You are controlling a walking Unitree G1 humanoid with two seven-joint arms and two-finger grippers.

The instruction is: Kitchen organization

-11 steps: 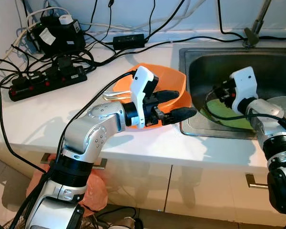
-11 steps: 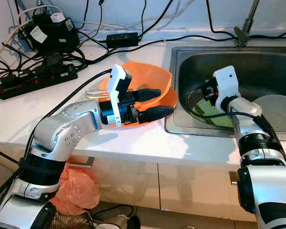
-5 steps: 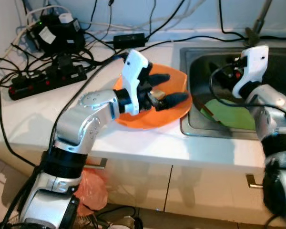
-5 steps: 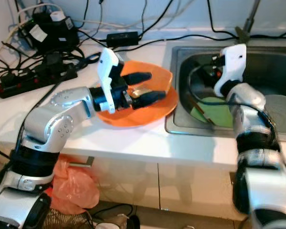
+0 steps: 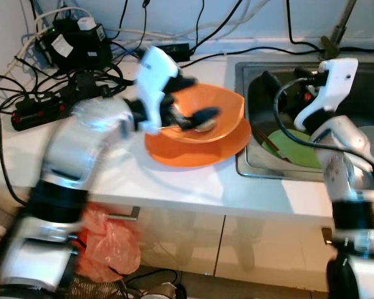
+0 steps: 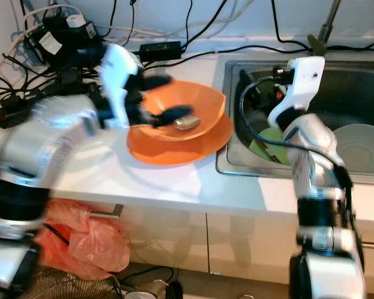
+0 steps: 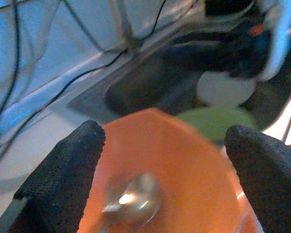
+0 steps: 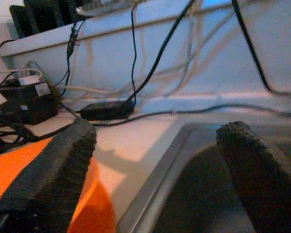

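My left claw [image 5: 190, 103] hangs over the orange bowl [image 5: 224, 115], wide open and holding nothing; in my left wrist view the two black fingers [image 7: 63, 177] stand far apart with the bowl's hollow between them. The arm is blurred, so I cannot place the tips finely.

The bowl sits on an orange plate [image 5: 193, 152] on the white bench [image 5: 174, 187], just beside the sink [image 5: 252, 168]. In the bowl lies a metal spoon [image 6: 187, 122], its rounded end toward the sink side. Its handle seems to run back under my left claw, away from the sink, though blur hides most of it. I judge that long axis to lie roughly along my fingers, not across them, so the wrist would need turning before a pinch on the handle could hold.

My right claw [image 5: 280, 84] hovers above the sink, open and empty, beyond the bowl's sink-side rim. A green plate [image 5: 293, 149] and a pale dish [image 6: 361, 146] lie in the basin below it. The left claw is plainly the nearer to the spoon.
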